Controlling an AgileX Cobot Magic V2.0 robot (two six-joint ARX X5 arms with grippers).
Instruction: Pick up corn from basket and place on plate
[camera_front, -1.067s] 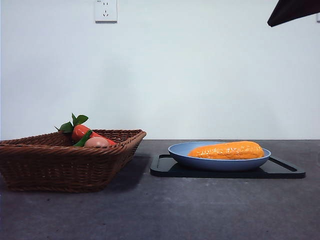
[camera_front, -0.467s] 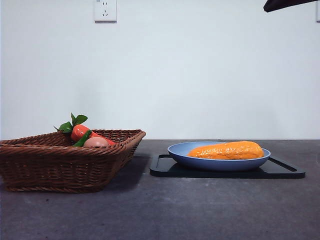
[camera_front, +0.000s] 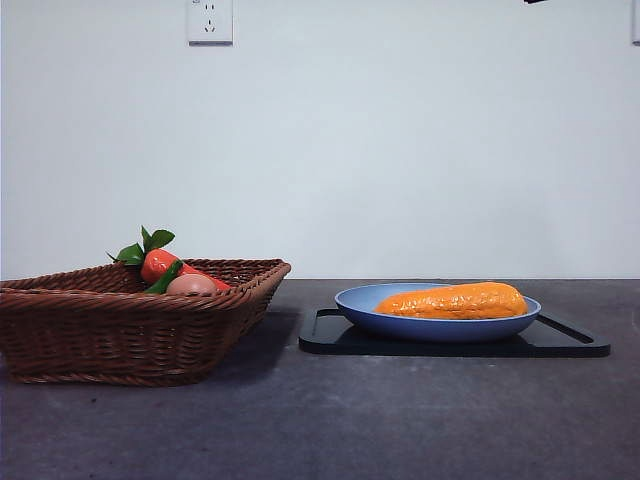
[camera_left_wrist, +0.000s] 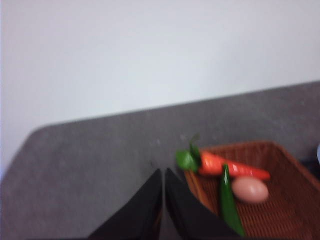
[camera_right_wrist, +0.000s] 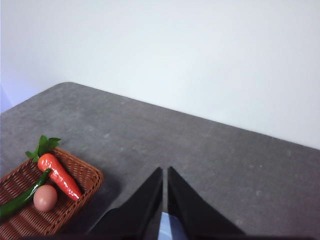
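- On the light-blue plate, to the right in the front view, the corn lies on its side, its thick rounded end to the right and its tapered end to the left, within the raised rim.
- The plate sits on a flat black tray, which rests on the dark grey table.
- To the left, close to the tray, stands the brown wicker basket with its flared sides.
- Inside the basket lie a red-orange carrot with green leaves, a small tan egg just beside it, and a long green pod that shows clearly only in the wrist views.
- The left gripper is raised above the table beside the basket, its two black jaws pressed close with only a thin slit between them and nothing held; this view is blurred.
- The right gripper is also high over the table, jaws drawn narrow and empty, with a sliver of the blue plate visible between them low down.
- In the right wrist view the basket sits off to one side, holding the carrot and egg.
- A white wall socket is mounted on the pale wall behind.
- Only a tiny dark tip of an arm shows at the front view's top edge.
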